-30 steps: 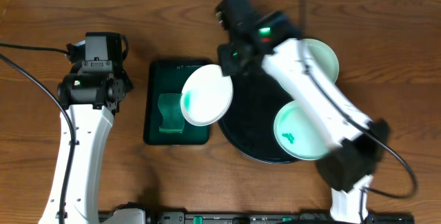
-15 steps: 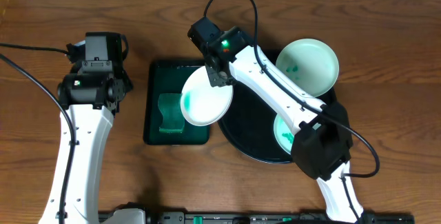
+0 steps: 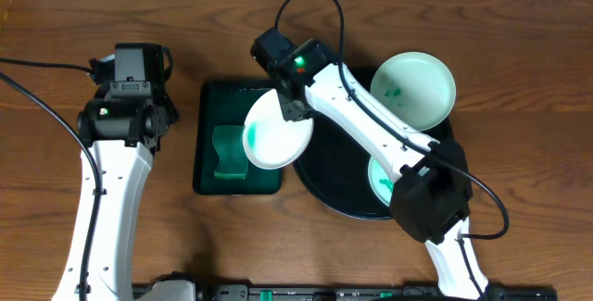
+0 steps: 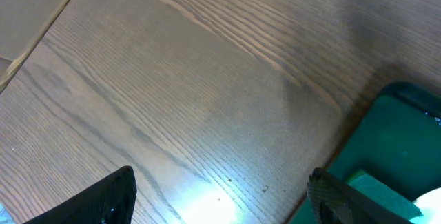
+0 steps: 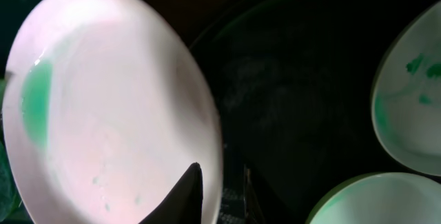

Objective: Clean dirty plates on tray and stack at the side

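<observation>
- Since a second ago your right arm has come down over the tray point(image 3: 329, 181). Its wrist now sits at the upper right rim of the left plate point(image 3: 273, 139). The left plate itself has not shifted.
- That left plate lies over the gap between the two trays. It overlaps the right edge of the green tray point(image 3: 208, 106) and the left rim of the tray. A teal-green smear marks its left side.
- Your right gripper point(image 5: 222, 186) is closing on that plate. In the wrist view one finger lies over the plate's inner face and the other just outside the rim, with the rim between them.
- The far plate point(image 3: 414, 86) sits at the tray's far right, hanging over the rim, with small green marks inside.
- The near plate point(image 3: 378, 182) rests on the tray's near right and is partly hidden under your right arm.
- A green sponge point(image 3: 227, 153) lies in the green tray, just left of the left plate.
- Your left gripper point(image 4: 220, 207) hangs spread wide over the bare wooden table point(image 3: 519, 79). It grips nothing and is well apart from the plates, with the green tray's corner at the right of its view.
</observation>
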Available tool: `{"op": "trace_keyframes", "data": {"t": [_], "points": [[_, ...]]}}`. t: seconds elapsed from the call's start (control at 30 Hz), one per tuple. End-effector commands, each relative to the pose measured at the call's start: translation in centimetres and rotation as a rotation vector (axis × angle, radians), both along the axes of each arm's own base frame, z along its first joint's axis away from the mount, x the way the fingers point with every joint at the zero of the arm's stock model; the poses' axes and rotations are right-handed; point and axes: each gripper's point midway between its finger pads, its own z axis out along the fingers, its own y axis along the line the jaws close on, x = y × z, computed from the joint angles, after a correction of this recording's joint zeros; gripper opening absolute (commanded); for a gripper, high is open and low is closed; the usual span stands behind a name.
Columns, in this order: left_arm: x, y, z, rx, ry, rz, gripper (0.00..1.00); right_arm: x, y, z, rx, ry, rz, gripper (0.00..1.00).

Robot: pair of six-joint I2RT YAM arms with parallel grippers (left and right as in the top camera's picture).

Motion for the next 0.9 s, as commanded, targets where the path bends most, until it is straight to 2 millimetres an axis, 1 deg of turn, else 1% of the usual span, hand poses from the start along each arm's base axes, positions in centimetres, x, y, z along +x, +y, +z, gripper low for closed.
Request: {"op": "trace_keyframes", "data": {"t": [0.0, 0.23, 0.3, 0.37, 0.43, 0.57, 0.73, 0.87], "points": [[-0.3, 0.5, 0.7, 0.026, -0.006, 0.004, 0.80, -0.7, 0.0, -1.4, -0.034, 0.015, -0.013, 0.19], [-0.3, 0.5, 0.7, 0.026, -0.006, 0.004, 0.80, -1.3, -0.8, -2.6, -0.065, 0.046, -0.016, 0.20], [-0.3, 0.5, 0.7, 0.026, -0.006, 0.004, 0.80, -1.1, -1.0, -2.6, -0.064, 0.046, -0.022, 0.13], [-0.3, 0.5, 0.7, 0.026, -0.006, 0.004, 0.80, -0.7, -1.0, -2.5, -0.056, 0.036, -0.028, 0.01], [-0.3, 0.5, 0.7, 0.026, -0.006, 0.004, 0.80, -0.3, -1.0, -2.0, -0.048, 0.022, -0.034, 0.01], [-0.3, 0.5, 0.7, 0.026, -0.006, 0.004, 0.80, 1.0, -0.7, 0.0, -0.022, -0.027, -0.034, 0.01], [-0.3, 0.5, 0.7, 0.026, -0.006, 0.004, 0.80, 2.7, -1.2, 4.0, -0.040, -0.138, -0.053, 0.01], [-0.3, 0.5, 0.7, 0.026, -0.006, 0.004, 0.80, 3.7, -1.1, 7.0, -0.042, -0.222, -0.038, 0.01]]}}
